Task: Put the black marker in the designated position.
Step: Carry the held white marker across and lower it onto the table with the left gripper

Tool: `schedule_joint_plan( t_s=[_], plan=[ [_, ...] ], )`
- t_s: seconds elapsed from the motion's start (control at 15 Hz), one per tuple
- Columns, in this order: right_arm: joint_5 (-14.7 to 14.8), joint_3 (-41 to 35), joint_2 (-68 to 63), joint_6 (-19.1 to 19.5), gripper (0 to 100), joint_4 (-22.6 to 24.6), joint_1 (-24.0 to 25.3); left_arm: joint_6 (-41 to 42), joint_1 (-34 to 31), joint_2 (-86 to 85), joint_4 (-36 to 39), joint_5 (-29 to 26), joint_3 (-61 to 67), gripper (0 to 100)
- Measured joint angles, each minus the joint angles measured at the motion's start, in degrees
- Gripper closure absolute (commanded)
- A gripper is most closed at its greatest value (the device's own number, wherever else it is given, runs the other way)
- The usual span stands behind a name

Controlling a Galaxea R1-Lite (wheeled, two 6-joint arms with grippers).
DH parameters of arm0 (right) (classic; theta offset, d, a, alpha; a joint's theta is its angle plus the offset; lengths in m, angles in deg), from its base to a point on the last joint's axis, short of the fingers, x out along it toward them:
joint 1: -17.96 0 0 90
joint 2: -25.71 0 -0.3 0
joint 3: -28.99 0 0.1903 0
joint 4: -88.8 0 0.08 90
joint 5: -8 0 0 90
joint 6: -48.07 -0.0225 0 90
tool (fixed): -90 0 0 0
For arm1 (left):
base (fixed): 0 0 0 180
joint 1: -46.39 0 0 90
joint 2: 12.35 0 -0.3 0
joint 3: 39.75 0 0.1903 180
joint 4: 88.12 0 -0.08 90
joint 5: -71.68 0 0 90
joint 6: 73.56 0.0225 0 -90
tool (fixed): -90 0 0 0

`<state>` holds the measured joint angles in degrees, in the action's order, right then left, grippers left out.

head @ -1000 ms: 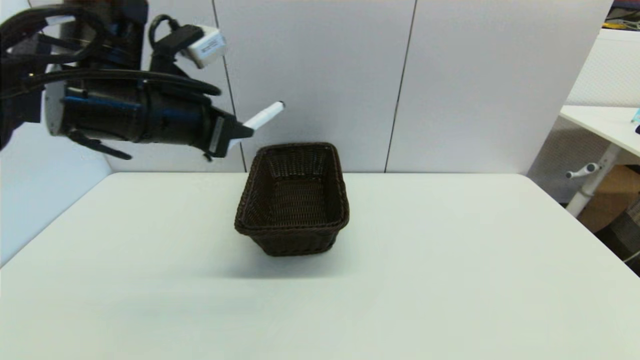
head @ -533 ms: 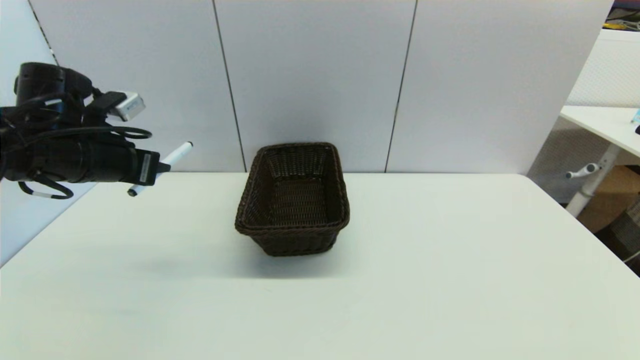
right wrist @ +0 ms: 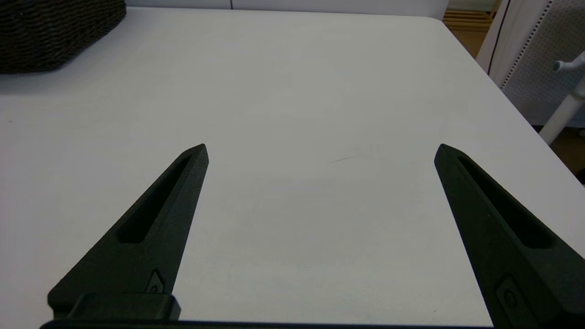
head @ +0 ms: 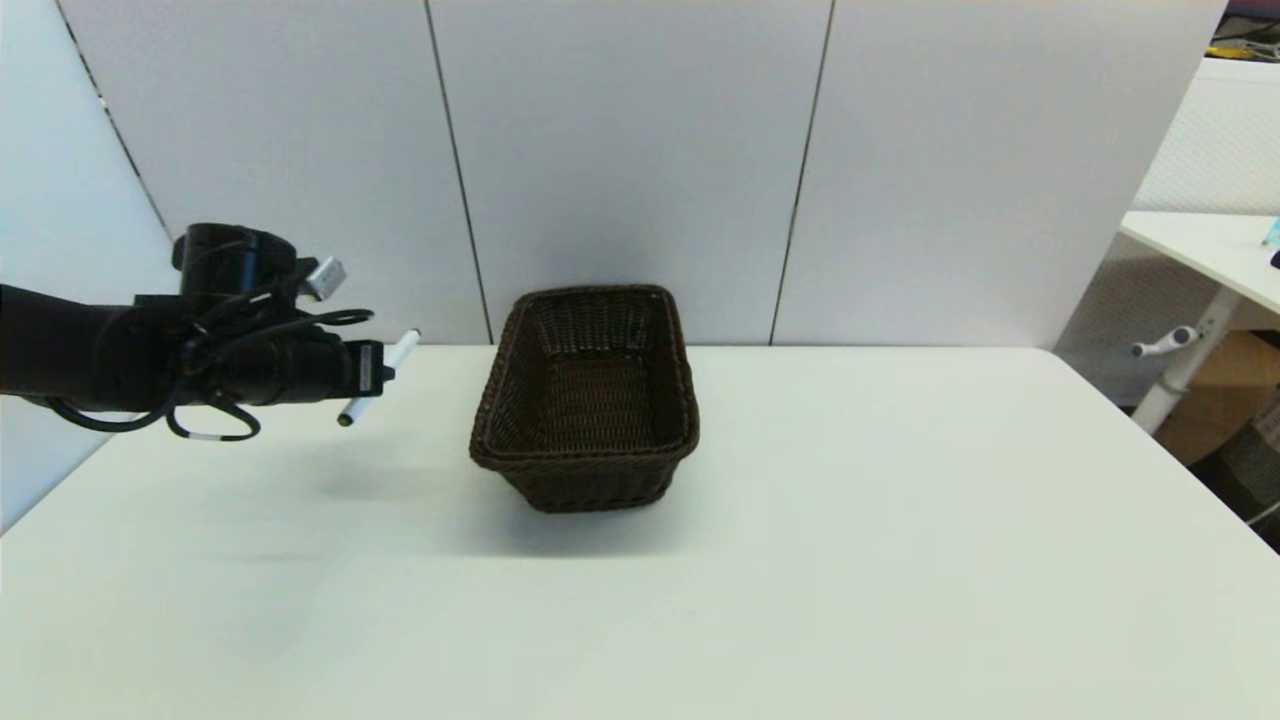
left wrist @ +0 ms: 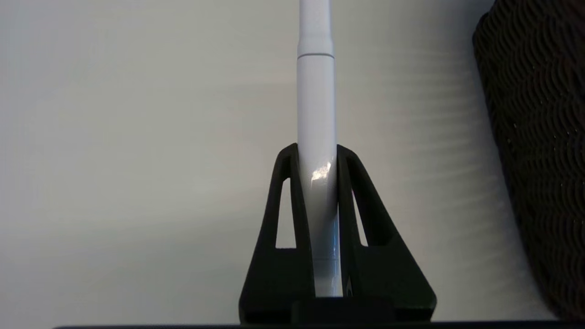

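1. Right claw: nearest the robot, outside the head view, parked low over the bare counter on the basket's right; its two fingers stand wide apart and hold nothing.
2. Basket: one dark brown woven basket, the landmark here, stands upright at mid-counter and looks empty.
3. Left claw: level with the basket's far half and to its left, near but apart from its wall, clear above the counter. Its fingers are closed on the black marker, clamped around the middle of the white barrel.
4. Black marker, position: held tilted in the air, one dark tip pointing down toward the counter and the other end up and toward the basket; it touches neither.
5. Designated position: judged to be the plain patch of counter left of the basket, beneath the claw; nothing marks it.
6. Step in hand (judgement): carrying the marker down for placement. To do it well, lower steadily, level the barrel so both ends meet the surface together, and part the fingers only once it rests, since a round barrel released from the air may roll. Keep the upper end clear of the basket wall.
7. Count: one marker, one basket, one counter, two claws.
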<state>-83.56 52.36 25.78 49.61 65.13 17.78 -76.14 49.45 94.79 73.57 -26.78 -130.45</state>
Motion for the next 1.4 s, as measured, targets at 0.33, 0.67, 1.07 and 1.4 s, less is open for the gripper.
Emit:
schedule_joint_plan(
  t_s=[0.33,0.67,1.07,1.4],
  plan=[
    [0.02,0.00,0.00,0.00,0,0.00,0.00,-5.02,2.91,6.55,6.68,0.22,0.71,100],
    [0.00,0.00,0.00,0.02,0,-0.02,0.00,-4.58,3.68,10.37,10.23,4.45,-0.04,100],
    [0.02,0.00,0.00,0.00,0,-0.02,0.00,-4.33,5.91,12.24,9.98,4.52,-0.96,100],
    [0.00,0.00,0.00,0.02,0,0.00,0.00,-3.12,6.06,12.32,9.81,4.45,-1.72,100]
  ],
)
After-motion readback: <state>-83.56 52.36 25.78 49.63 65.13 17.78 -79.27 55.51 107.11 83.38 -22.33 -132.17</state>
